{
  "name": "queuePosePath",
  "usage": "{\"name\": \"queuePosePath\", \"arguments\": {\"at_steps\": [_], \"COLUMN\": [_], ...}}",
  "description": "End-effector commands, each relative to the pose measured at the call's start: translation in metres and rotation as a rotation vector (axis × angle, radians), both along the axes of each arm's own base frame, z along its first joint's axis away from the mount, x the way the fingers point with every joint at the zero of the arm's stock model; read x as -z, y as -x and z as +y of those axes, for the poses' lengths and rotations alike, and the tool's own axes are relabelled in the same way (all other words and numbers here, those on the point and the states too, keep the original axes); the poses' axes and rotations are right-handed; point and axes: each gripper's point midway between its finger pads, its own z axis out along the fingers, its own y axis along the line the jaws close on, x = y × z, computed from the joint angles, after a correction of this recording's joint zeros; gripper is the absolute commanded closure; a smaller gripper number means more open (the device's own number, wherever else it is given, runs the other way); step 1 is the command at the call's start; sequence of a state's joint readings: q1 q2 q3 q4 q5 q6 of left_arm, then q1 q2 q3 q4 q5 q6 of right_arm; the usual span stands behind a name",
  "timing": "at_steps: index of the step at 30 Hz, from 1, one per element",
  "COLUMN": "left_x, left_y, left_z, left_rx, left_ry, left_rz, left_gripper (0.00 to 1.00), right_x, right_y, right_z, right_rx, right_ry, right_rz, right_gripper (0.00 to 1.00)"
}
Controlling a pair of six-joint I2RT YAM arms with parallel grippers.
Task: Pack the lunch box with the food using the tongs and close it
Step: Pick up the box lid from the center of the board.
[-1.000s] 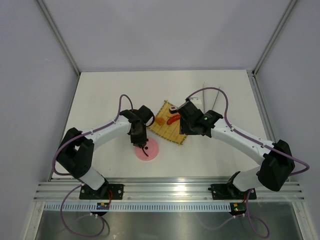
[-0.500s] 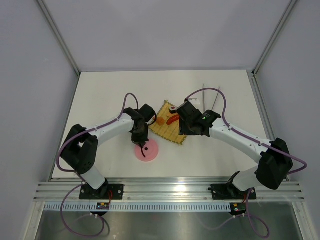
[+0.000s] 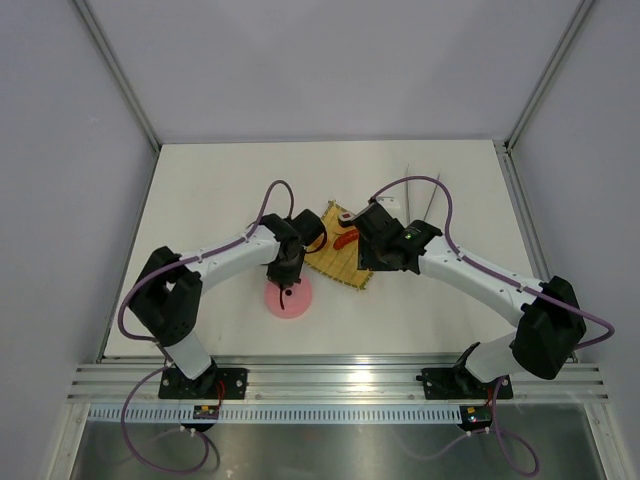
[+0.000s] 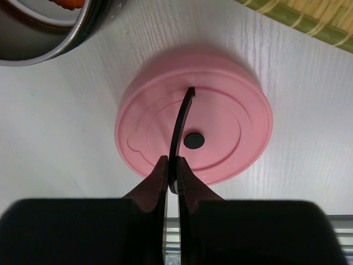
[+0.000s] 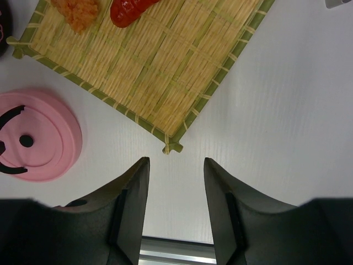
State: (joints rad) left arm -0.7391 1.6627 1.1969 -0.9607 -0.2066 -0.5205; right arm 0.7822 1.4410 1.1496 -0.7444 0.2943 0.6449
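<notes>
The flat pink lid (image 4: 220, 132) lies on the white table, with the lunch box (image 4: 66, 41) just beyond it, its shiny rim and an orange piece inside showing in the left wrist view. My left gripper (image 4: 172, 172) is shut on the lid's thin black strap (image 4: 182, 116). In the top view the left gripper (image 3: 286, 287) sits over the lid (image 3: 300, 300). Food is on the bamboo mat (image 5: 154, 61): an orange chunk (image 5: 77, 11) and a red sausage (image 5: 129, 11). My right gripper (image 5: 174, 165) hangs open and empty above the mat's near corner. The tongs (image 3: 432, 196) lie at the back right.
The right arm (image 3: 470, 275) reaches in from the near right over the mat (image 3: 335, 262). Purple cables loop above both wrists. An aluminium rail (image 3: 340, 375) runs along the near edge, and grey walls close the table's other sides.
My left gripper has shut on the lid's black strap, and the left wrist has swung a little to the right. The right arm has barely moved.
</notes>
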Motion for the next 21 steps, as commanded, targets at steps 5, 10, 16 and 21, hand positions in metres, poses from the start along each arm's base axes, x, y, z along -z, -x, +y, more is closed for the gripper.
{"name": "queuePosePath", "arguments": {"at_steps": [5,10,16,21], "left_x": [0.01,0.009,0.0,-0.011], "left_y": [-0.007,-0.013,-0.015,-0.015], "left_z": [-0.001,0.004,0.001,-0.009], "left_rx": [0.039,0.02,-0.005,-0.003], "left_ry": [-0.095,-0.188,-0.238,-0.224], "left_rz": [-0.028,-0.06,-0.096,-0.127], "left_gripper": [1.0,1.0,1.0,1.0], "right_x": [-0.013,-0.012,-0.007,-0.005], "right_y": [-0.004,-0.001,0.001,0.002], "right_z": [0.001,0.0,-0.002,0.0], "right_rx": [0.028,0.032,0.038,0.037], "right_ry": [-0.058,-0.068,-0.071,-0.078], "right_rz": [-0.04,-0.036,-0.033,-0.029], "right_gripper": [0.49,0.49,0.49,0.49]}}
